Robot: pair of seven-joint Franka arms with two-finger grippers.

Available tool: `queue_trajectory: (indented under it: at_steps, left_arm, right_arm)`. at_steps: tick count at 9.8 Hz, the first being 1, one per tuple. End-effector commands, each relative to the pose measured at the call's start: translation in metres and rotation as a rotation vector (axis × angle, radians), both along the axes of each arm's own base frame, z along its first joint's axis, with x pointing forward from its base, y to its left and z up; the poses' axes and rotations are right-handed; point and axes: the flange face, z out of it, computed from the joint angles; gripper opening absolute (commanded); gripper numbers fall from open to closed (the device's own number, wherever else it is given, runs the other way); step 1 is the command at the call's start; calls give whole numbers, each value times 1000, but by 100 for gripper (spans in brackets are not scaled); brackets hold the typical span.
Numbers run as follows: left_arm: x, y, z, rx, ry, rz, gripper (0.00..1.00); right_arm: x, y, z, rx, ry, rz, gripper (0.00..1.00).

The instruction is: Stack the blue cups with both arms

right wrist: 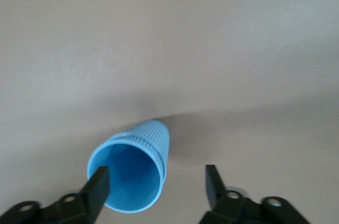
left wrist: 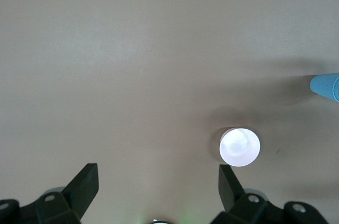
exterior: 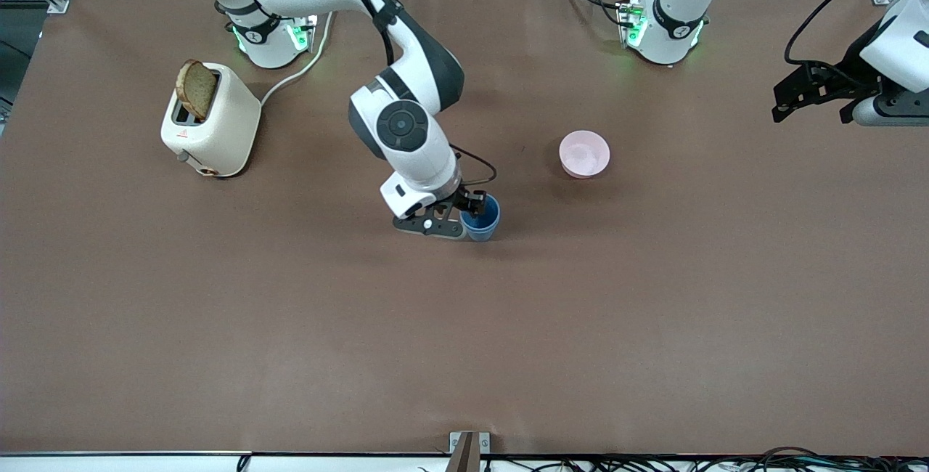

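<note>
Right gripper (exterior: 464, 219) at frame centre, fingers spread, above the ribbed matte blue plastic cup (exterior: 481, 218) standing on the brown table (exterior: 464, 327). Left gripper (exterior: 813, 98) waits upper right, spread, empty. No legible writing.

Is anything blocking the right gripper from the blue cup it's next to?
Nothing visible. The right gripper is open above the blue cup, fingers clear of its rim. The pink bowl sits apart, toward the left arm's end.

Even overhead light, soft shadows; wrist views look slightly hazy.
</note>
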Motion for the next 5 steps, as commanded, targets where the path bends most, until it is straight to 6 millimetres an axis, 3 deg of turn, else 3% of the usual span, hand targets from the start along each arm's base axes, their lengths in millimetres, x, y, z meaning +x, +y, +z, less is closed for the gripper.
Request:
queue_trajectory:
  at_steps: [1,3,5]
  left_arm:
    - [-2,0,-12,13,24,-2,100]
    - [0,-1,-11,12,12,-5,100]
    - [-1,2,-7,11,6,-18,100]
  right_arm:
    - [10,-66,77,-34,4,-45,100]
    - [24,-145,130,-82,25,-29,100]
    - [35,-223,168,-106,33,-49,100]
